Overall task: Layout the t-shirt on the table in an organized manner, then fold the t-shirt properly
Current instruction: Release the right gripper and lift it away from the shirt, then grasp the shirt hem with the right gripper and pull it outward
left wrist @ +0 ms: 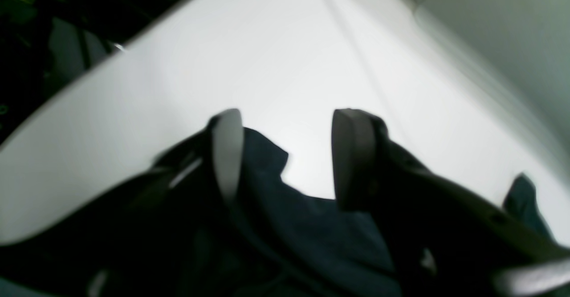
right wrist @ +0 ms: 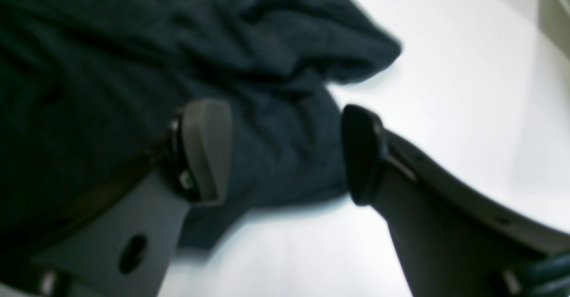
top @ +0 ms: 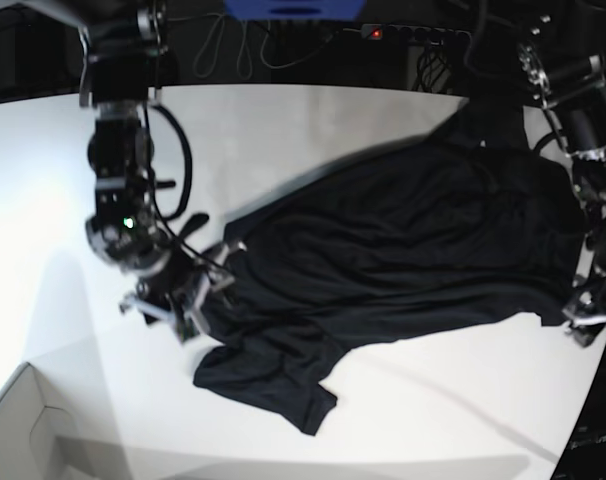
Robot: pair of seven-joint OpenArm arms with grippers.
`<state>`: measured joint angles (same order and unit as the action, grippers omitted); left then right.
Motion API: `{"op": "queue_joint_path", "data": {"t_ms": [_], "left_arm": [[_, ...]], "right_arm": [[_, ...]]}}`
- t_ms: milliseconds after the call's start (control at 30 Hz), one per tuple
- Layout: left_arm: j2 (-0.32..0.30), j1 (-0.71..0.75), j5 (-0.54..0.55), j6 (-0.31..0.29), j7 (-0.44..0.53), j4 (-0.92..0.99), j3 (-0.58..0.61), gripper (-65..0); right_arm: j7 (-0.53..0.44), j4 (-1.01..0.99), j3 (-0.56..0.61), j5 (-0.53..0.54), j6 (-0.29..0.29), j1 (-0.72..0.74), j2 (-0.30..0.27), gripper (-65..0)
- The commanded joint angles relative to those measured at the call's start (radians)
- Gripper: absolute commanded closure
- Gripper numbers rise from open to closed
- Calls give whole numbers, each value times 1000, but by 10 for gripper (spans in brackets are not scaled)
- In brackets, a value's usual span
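Note:
The black t-shirt lies spread and wrinkled across the white table, with a sleeve pointing to the front. My right gripper is at the shirt's left edge. In its wrist view the right gripper is open, its fingers apart well above the shirt, holding nothing. My left gripper is at the shirt's right end by the table edge. The left gripper is open too, with a fold of the shirt loose below its fingers and bare table beyond.
A white cardboard box corner sits at the front left. Cables and dark equipment run behind the table's far edge. The table's curved edge passes close to the left arm.

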<state>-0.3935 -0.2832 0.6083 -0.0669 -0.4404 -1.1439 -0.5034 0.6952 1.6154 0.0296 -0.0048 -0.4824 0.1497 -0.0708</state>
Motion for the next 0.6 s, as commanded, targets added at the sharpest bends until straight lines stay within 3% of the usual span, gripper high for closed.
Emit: {"op": "queue_joint_path", "data": {"t_ms": [0,200,333,467,567], "left_arm": [[-25,11,37,-9,24,-55,-28,-315],[-17,329,184,-1,24,-282,-113,-315],[46,467,198,-4,25,-304,-171,-316],[78,502,197,-7,25,-242,-200,-316],[80,502,198,-9,25,-187,-199,-316]], "right_arm": [[-19,33,-18,10,1,-22,-2,-400],[-24,101,-20,10,1,-207,27,-400],[-29,105,-18,12,-2,-266,61,-400],[-29,78,-18,12,-54,-273,73,-398],[-29,38,-18,12,-62,-236,91,-398]]}}
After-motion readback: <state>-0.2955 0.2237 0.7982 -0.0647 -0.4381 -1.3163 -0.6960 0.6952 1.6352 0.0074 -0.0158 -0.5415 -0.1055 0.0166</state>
